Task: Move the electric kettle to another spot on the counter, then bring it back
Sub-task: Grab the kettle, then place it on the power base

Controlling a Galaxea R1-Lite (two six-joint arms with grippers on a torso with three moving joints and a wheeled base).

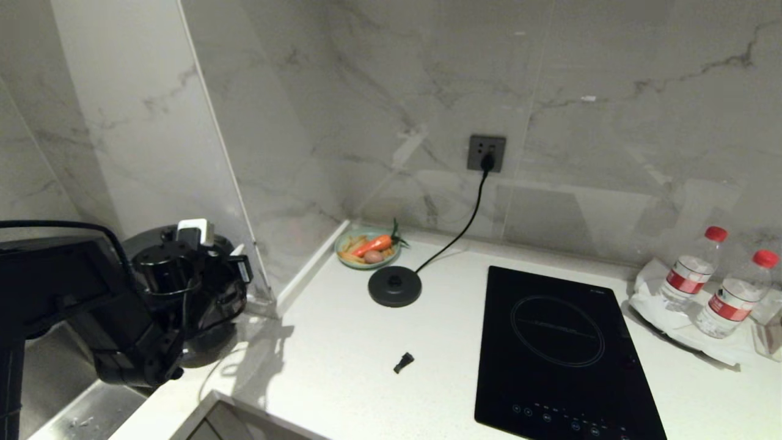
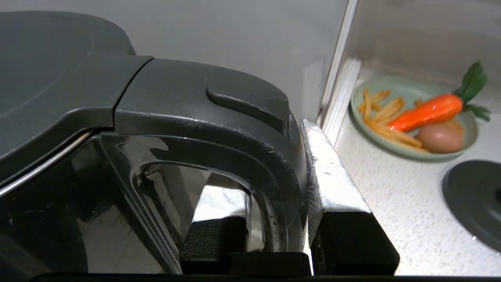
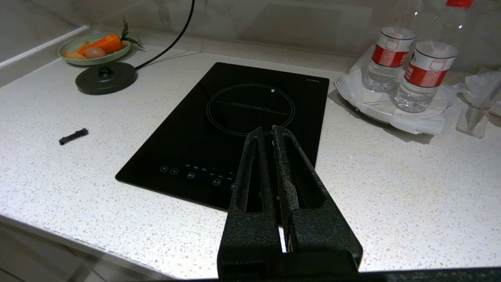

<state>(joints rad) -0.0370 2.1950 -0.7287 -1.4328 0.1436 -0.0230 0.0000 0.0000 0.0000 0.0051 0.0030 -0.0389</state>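
a: where's the electric kettle (image 2: 70, 129) now?

b: off its round base (image 1: 394, 286), at about nine o'clock in the head view, behind the left arm's wrist, near the sink edge of the counter (image 1: 342, 342). the base sits bare at about twelve o'clock, beside the green dish (image 1: 366, 249).

a: and the claws?

b: the left gripper (image 2: 274, 219) is clamped around the kettle's handle (image 2: 250, 156), one padded finger inside the loop, one outside. the right gripper (image 3: 266, 135) hangs closed and empty over the hob (image 3: 242, 125).

a: progress?

b: i'd judge the outward move is done or nearly so. the return to the base is left.
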